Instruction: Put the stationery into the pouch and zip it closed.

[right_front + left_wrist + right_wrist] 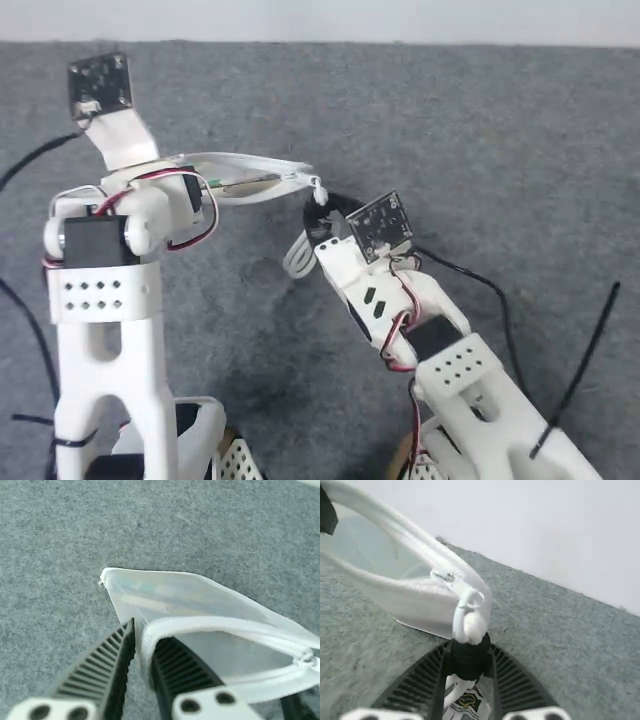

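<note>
- High view: clamping one end of the translucent white pouch (255,178) with the left gripper (205,190), on the picture's left side; jaws pinching the pouch edge.
- Stretching the pouch sideways between both arms, over the grey mat (500,130); hard to tell whether it is touching the mat.
- Gripping at the pouch's other end with the right gripper (318,212), right by the zipper pull (319,190); trailing black cables (580,350) beside that arm.
- Left wrist view: squeezing the white zipper rim of the pouch (190,597) inside the left gripper (145,635), one black ribbed finger (117,660) on each side of the rim.
- Gaping open at the mouth; showing pale stationery (150,597) faintly through the wall, lying inside the pouch.
- Right wrist view: pinching the zipper pull (472,625) in the right gripper (467,655), jaws pressed together just under the white bead.
- Splitting into two zipper bands behind the slider (455,575), so not yet zipped; dangling a small label (465,700) below the jaws.
</note>
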You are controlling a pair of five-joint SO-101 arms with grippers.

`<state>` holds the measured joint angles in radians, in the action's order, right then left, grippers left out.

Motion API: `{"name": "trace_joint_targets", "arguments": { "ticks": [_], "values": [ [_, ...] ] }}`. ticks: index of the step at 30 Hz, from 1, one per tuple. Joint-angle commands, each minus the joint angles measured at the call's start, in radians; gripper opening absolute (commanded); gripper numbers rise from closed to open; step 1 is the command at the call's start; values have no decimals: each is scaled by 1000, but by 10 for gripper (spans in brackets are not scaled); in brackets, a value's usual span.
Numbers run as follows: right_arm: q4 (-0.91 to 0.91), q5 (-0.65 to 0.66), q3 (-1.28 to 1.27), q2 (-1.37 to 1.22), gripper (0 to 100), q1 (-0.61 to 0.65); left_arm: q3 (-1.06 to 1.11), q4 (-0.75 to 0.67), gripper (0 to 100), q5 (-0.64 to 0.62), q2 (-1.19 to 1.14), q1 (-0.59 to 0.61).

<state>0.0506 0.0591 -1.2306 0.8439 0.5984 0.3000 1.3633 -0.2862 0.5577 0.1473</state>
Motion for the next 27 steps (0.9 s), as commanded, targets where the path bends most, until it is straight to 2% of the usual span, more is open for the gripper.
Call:
{"name": "trace_joint_targets", "arguments": {
  "ticks": [1, 4, 9, 20, 24, 27],
  "values": [
    [64, 17, 9, 71, 6, 45, -8, -32, 13, 6, 0, -2],
    [110, 14, 9, 84, 6, 77, -10, -32, 25, 6, 2, -2],
    [205, 14, 8, 124, 6, 117, -8, -32, 111, 0, 5, -5],
    [533, 60, -2, 349, 6, 269, -15, -54, 186, 5, 6, -8],
    [544, 107, -91, 455, 6, 311, -44, -44, 212, 11, 6, -8],
    [552, 120, -144, 556, 6, 317, -79, -34, 217, 84, 6, -8]
  ]
}}
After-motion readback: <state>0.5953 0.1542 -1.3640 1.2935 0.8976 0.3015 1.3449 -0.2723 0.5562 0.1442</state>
